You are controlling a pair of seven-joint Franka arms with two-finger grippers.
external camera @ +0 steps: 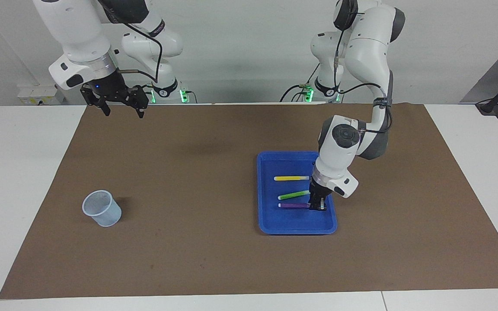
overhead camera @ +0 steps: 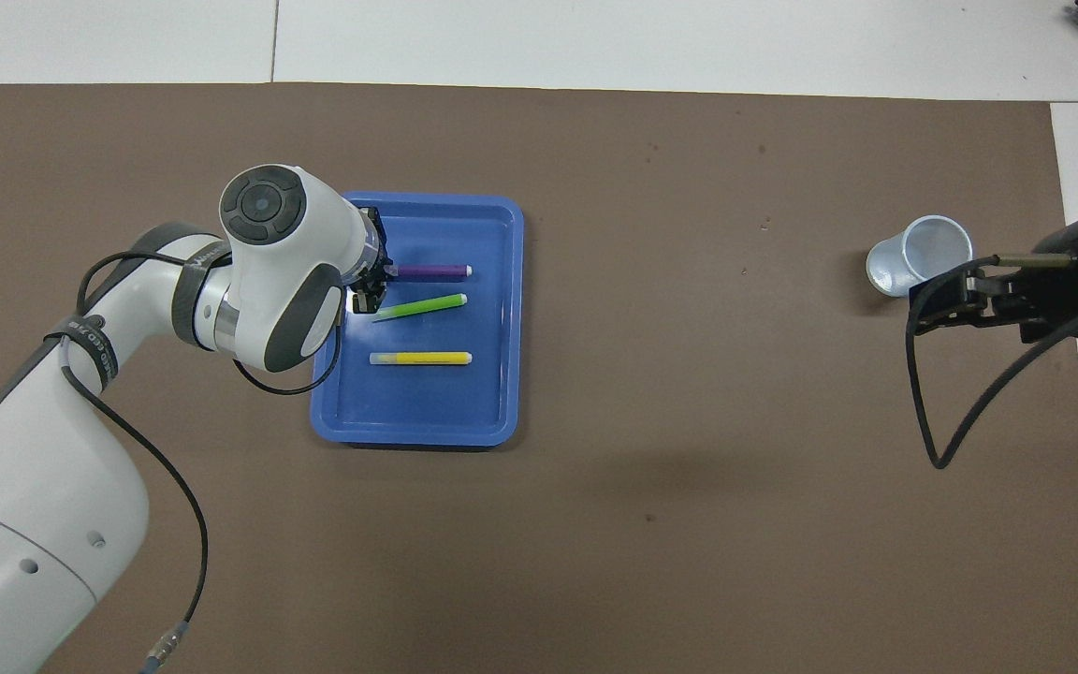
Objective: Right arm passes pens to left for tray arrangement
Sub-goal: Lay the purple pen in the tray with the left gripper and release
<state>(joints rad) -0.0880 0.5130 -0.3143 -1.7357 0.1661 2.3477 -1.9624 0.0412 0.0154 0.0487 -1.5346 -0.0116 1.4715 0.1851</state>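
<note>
- The left gripper point(external camera: 318, 207) is sitting low in the blue tray point(external camera: 296, 226), and its fingers are pinched tight on one end of the purple pen point(external camera: 294, 206).
- The purple pen is lying flat on the tray floor, with the green pen point(external camera: 294, 195) just beside it and the yellow pen point(external camera: 291, 178) nearer to the robots.
- The green pen is tilting toward the gripper. If the gripper is sliding sideways, it could be bumping that pen and knocking it crooked.
- The gripper is holding the purple pen only by its end. If it is lifting or turning, the pen could be swinging or slipping out.
- If the fingers are opening while the pen is not resting flat, the pen could be rolling into the green one.
- The gripper is close to the tray rim, so a push there could be shoving the whole tray.
- The right gripper point(external camera: 120, 107) is waiting up high with its fingers wide apart, holding nothing, well above the little cup point(external camera: 101, 208).
</note>
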